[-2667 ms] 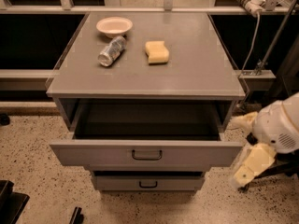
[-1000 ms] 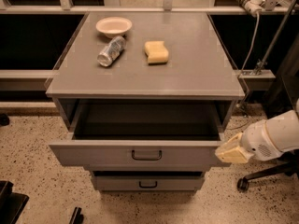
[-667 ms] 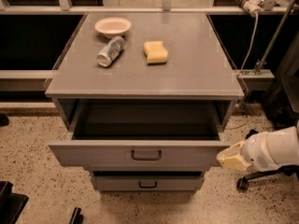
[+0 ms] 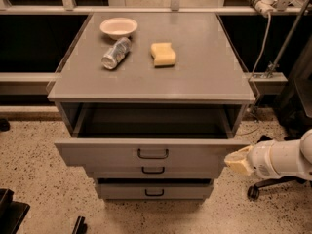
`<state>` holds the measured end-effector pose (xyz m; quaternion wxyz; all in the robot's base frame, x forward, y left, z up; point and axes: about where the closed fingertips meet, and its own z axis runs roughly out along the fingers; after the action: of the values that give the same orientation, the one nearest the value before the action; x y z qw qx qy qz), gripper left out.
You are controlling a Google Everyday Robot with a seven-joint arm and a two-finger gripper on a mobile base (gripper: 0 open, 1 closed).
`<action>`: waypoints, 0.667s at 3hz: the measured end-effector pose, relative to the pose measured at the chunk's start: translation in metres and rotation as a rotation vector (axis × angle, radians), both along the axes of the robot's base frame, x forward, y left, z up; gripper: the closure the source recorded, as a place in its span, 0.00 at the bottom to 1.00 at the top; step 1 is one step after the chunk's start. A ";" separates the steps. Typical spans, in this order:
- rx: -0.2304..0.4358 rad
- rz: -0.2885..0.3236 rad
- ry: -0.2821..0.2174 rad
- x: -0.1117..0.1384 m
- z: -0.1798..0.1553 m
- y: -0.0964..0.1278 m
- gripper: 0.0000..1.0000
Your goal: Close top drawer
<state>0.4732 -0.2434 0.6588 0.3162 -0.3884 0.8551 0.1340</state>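
The top drawer [image 4: 107, 153] is pulled out of the gray cabinet, with a small dark loop handle [image 4: 152, 153] at the centre of its front and a deep dark interior behind it. My gripper [image 4: 236, 162] is at the end of a white arm that comes in from the right. It sits beside the right end of the top drawer's front, at about the drawer's height, touching or nearly touching it.
On the cabinet top [image 4: 204, 72] lie a pale bowl [image 4: 118, 27], a silver can on its side [image 4: 116, 53] and a yellow sponge [image 4: 163, 53]. Two narrower drawer fronts [image 4: 153, 191] sit below. A chair base with wheels [image 4: 253, 191] stands at the lower right on the speckled floor.
My gripper has moved from higher at the right of the cabinet down and left to the right end of the top drawer's front. The drawer stands less open than before.
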 end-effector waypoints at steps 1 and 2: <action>-0.026 -0.032 -0.073 0.025 0.004 -0.001 1.00; -0.067 -0.047 -0.147 0.049 0.012 0.002 1.00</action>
<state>0.5217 -0.2416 0.6713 0.3678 -0.3874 0.8425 0.0689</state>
